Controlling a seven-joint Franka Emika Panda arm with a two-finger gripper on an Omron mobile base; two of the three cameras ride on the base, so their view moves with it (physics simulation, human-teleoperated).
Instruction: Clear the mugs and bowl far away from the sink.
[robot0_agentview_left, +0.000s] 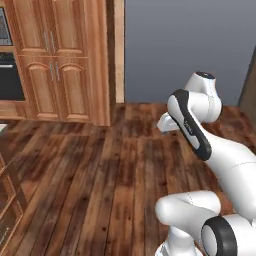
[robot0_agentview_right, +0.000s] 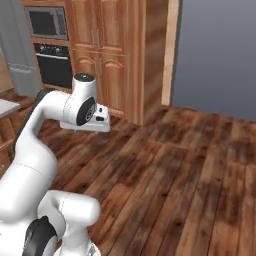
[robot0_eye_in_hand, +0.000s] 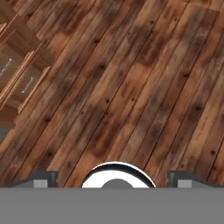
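Hand view shows the end effector (robot0_eye_in_hand: 114, 177) spread and empty over wooden floor (robot0_eye_in_hand: 131, 87); driving on risks clipping nearby cabinets (robot0_eye_in_hand: 17, 83).

I count one tall wooden cabinet (robot0_agentview_right: 107, 55) with four doors, one microwave (robot0_agentview_right: 46, 22), one black oven (robot0_agentview_right: 54, 65) beneath it, one grey wall (robot0_agentview_left: 185, 47) and one plank floor (robot0_agentview_left: 105, 175).
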